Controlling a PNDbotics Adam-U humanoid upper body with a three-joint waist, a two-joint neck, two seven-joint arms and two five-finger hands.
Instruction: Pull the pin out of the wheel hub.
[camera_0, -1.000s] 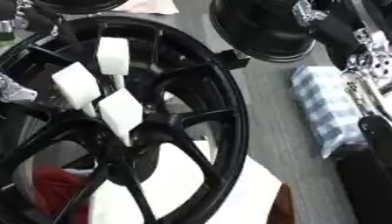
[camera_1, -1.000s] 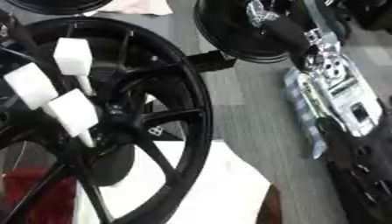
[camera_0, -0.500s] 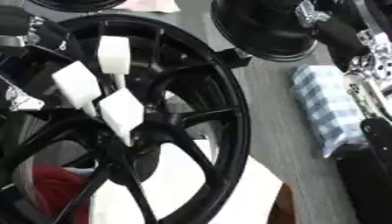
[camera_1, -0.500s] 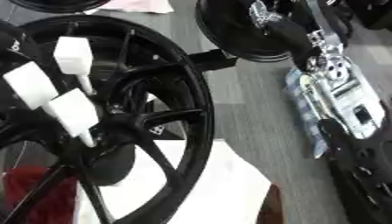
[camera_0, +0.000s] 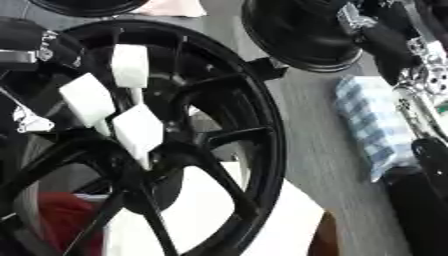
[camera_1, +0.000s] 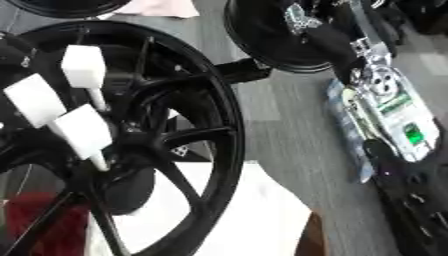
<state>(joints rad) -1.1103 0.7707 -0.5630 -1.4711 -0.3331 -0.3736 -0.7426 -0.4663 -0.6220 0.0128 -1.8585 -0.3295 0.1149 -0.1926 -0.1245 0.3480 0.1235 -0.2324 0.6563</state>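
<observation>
I see one large black wheel hub (camera_0: 254, 125) lying flat and filling the left half of my view, spokes running to a dark centre low on the left. Three white block-headed pins stand in it: one upright near the top (camera_0: 129, 66), one to its left (camera_0: 87, 99), and one lower, nearest the centre (camera_0: 138, 129). Each has a thin pale stem going down among the spokes.

My left hand (camera_0: 39, 47) shows at the upper left edge, black with silver parts, just beside the two upper pins; I cannot tell whether its fingers are open or curled. My right arm (camera_1: 385, 95) runs down the right side, silver and black, with a small green patch on it; the right hand itself I cannot make out.

A blue-and-white checked cloth (camera_0: 372, 125) lies on the grey table (camera_0: 315, 150) right of the hub. Two round black dish-shaped parts sit beyond the rim. White sheet (camera_1: 236, 215) and something red (camera_0: 57, 220) show under the spokes. I can read no writing anywhere.
</observation>
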